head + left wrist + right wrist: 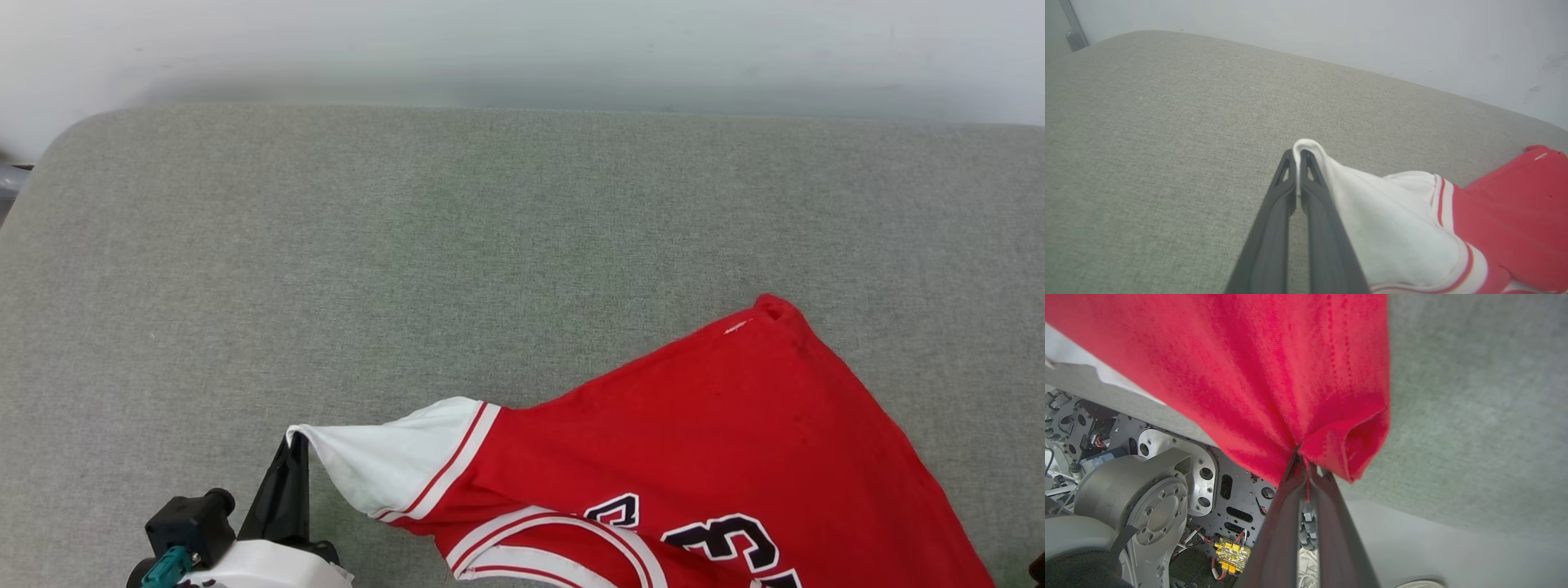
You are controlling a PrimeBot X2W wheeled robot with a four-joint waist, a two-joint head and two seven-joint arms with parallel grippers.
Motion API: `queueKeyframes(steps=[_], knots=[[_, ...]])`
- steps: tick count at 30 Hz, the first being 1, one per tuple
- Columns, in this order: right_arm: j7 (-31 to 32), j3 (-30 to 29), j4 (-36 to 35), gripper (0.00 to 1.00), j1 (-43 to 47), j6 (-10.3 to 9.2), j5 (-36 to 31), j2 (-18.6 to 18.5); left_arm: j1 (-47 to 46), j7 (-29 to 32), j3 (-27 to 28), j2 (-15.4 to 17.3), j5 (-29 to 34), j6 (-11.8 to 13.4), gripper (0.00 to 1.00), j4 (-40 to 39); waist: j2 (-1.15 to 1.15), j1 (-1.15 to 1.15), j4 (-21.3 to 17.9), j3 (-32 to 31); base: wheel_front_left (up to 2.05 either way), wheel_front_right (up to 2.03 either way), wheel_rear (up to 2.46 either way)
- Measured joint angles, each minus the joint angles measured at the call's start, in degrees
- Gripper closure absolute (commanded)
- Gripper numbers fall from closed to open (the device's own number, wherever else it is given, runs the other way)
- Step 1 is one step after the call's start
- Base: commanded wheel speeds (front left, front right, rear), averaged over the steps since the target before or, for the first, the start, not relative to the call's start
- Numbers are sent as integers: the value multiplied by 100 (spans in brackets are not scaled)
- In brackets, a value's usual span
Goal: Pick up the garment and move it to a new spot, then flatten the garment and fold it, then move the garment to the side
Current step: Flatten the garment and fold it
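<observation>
The shirt (694,425) lies at the near right of the grey cushion (408,245). The left gripper (1298,157) is closed on the white sleeve tip, the right gripper (1304,457) closed on a bunched red edge. Both bites are small; a hard pull may slip the cloth free.

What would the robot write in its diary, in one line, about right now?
garment: unfolded, lettering up, partly on grey cushion | left gripper: shut on white sleeve | right gripper: shut on red edge
</observation>
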Motion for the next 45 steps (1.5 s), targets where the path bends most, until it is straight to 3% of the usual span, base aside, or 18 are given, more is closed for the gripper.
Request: queueKeyframes(steps=[2,3,4,12,18,25,35,45], knots=[[-99,-90,7,100,76,0,-21,154,1,1,-3,5,-10,5,100,-2,0,0,-11,11,0,0,0],[-169,-170,5,56,74,0,-60,219,1,1,2,12,-24,7,100,-2,0,0,-19,12,0,0,0],[-248,-254,-23,0,63,0,-107,261,1,1,2,20,-36,10,100,-2,0,0,-27,9,0,0,0],[-815,-1237,-686,0,-492,-1,-323,409,35,7,2,62,-45,48,100,-31,0,0,-28,-99,0,0,0],[-812,-1485,-1154,0,-1305,-1,-521,383,35,27,-35,89,-43,56,100,-110,0,0,66,-67,0,0,0],[-119,-768,-1166,0,-2800,0,-791,241,-165,34,-134,73,11,66,100,-218,0,0,289,251,0,0,0],[1131,608,-249,0,-4438,0,-1046,385,-534,-27,-310,-66,87,37,100,-175,0,1,621,785,0,0,0],[1012,1700,815,0,-5036,-1,-1215,693,-875,-96,-435,-243,158,-40,100,-16,0,1,859,1233,0,0,0]])
